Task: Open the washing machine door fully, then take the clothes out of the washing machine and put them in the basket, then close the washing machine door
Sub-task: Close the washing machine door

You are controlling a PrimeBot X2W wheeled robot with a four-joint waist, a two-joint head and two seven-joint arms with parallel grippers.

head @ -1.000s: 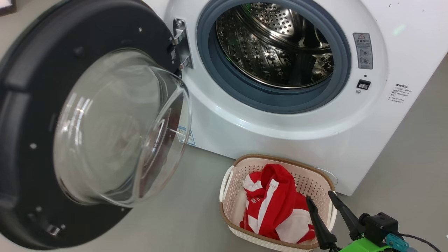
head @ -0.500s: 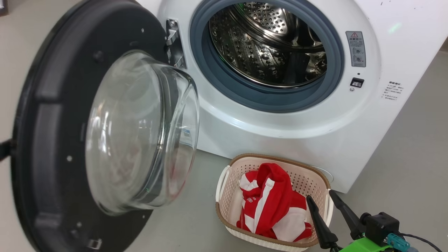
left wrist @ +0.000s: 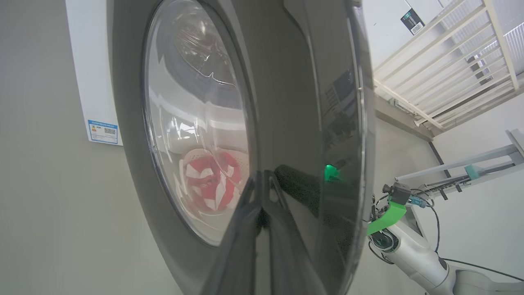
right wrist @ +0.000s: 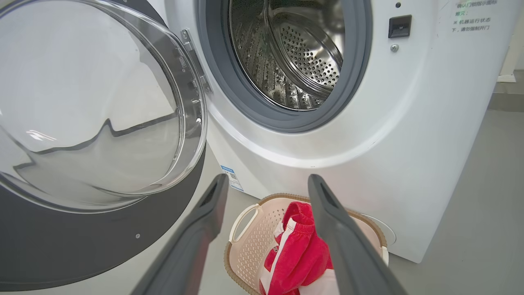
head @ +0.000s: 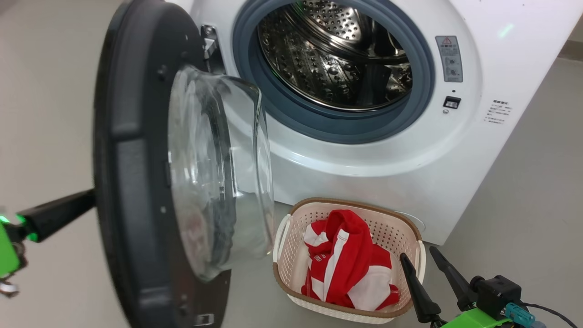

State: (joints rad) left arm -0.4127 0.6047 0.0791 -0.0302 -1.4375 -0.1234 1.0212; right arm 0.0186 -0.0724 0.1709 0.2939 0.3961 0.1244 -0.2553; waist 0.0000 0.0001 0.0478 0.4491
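While pushing the washing machine door (head: 132,182) with the closed left tool (left wrist: 262,177), hold the wide right tool (head: 416,253) clear.

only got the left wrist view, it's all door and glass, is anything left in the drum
Observer: No clothes that I can see in the drum. The head view shows bare steel inside the washing machine.
Operator: right gripper open or shut
Observer: The right gripper is open and holds nothing, by the near right corner of the basket.
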